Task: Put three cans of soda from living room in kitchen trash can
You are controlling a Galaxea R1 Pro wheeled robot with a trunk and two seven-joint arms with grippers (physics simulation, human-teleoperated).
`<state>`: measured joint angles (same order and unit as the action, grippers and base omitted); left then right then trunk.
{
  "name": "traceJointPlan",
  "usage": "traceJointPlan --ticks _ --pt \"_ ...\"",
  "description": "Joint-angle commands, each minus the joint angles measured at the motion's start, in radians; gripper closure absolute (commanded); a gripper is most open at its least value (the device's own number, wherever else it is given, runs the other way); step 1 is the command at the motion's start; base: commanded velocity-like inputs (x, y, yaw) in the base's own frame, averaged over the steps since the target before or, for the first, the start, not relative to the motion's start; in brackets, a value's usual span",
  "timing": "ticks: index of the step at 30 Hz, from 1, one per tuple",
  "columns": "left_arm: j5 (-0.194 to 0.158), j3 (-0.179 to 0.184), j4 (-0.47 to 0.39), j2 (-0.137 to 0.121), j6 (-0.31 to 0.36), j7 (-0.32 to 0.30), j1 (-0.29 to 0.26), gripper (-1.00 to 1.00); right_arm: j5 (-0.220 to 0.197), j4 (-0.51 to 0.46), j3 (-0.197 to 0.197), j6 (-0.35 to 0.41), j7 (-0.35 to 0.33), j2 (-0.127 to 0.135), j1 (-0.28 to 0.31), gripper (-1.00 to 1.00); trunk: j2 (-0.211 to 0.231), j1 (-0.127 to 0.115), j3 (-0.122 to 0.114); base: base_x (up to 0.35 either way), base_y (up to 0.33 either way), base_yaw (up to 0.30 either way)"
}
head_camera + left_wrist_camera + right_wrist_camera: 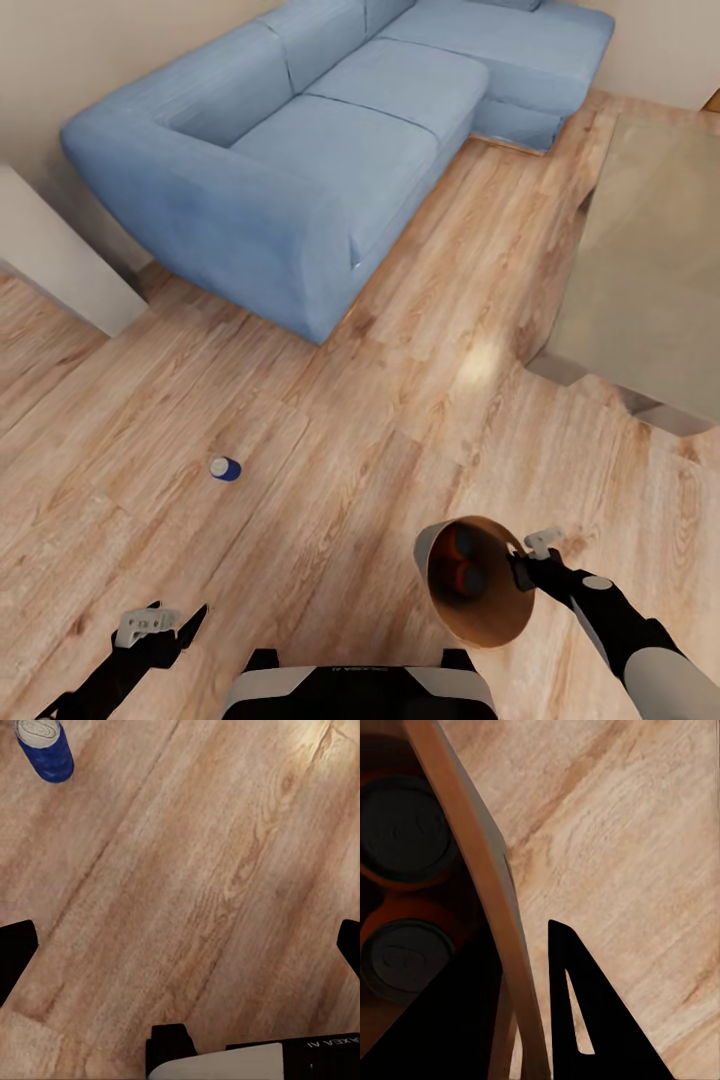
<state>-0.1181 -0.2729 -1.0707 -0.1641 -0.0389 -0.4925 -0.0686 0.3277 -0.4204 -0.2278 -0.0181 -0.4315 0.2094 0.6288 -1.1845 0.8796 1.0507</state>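
Note:
A dark blue can of soda (224, 468) (46, 750) stands upright on the wood floor of the living room. My left gripper (175, 618) (180, 952) hangs open low at the near left, short of that can and holding nothing. My right gripper (522, 565) (521, 1020) is shut on the rim of the grey tash can (427, 545) (472, 885), which is tilted with its brown inside facing the head camera. Two orange cans of soda (462, 562) (405, 817) lie inside it.
A light-blue corner sofa (330, 130) fills the far side. The beige-grey coffee table (650, 270) stands at the right. A pale wall corner (60, 255) juts in at the left. Bare wood floor (380, 420) lies between them.

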Motion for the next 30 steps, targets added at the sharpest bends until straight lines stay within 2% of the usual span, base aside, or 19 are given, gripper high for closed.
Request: traceJointPlan --ticks 1,3,6,17,20,23,24,30 --pt "0.0 0.0 0.001 0.0 0.0 0.0 0.0 -1.0 -0.007 0.0 -0.013 0.001 -0.012 0.0 0.0 1.0 0.0 0.0 0.0 0.088 0.296 0.0" --pt "0.0 0.001 0.003 0.0 0.001 -0.001 0.0 -1.0 -0.006 -0.001 -0.05 0.003 -0.016 0.002 0.0 1.0 0.0 0.0 0.0 0.087 0.304 0.0" --pt "0.0 0.001 0.004 0.0 0.003 -0.001 0.0 -1.0 -0.006 -0.002 -0.063 0.003 -0.016 0.002 0.0 1.0 0.0 0.0 0.0 0.085 0.31 0.0" --pt "0.0 0.001 0.005 0.0 0.001 -0.001 0.0 -1.0 -0.007 -0.007 -0.073 0.001 -0.018 0.007 0.0 1.0 0.0 0.0 0.0 0.093 0.314 0.0" --pt "0.001 0.001 0.005 0.0 0.001 0.0 0.0 -1.0 -0.007 -0.038 -0.074 0.002 -0.023 0.01 0.0 1.0 0.0 0.0 0.0 0.106 0.315 0.0" --pt "0.001 0.001 0.005 0.0 0.002 0.0 0.0 -1.0 -0.007 -0.105 -0.074 0.005 -0.05 0.012 0.0 1.0 0.0 0.0 0.0 0.124 0.315 0.0" --pt "0.0 0.001 0.005 0.0 0.003 0.0 0.0 -1.0 -0.006 -0.141 -0.076 0.007 -0.084 0.012 0.0 1.0 0.0 0.0 0.0 0.143 0.314 0.0" --pt "0.001 0.001 0.005 0.0 0.002 0.002 0.0 -1.0 -0.006 -0.175 -0.087 0.009 -0.122 0.012 0.0 1.0 0.0 0.0 0.001 0.169 0.303 -0.019"
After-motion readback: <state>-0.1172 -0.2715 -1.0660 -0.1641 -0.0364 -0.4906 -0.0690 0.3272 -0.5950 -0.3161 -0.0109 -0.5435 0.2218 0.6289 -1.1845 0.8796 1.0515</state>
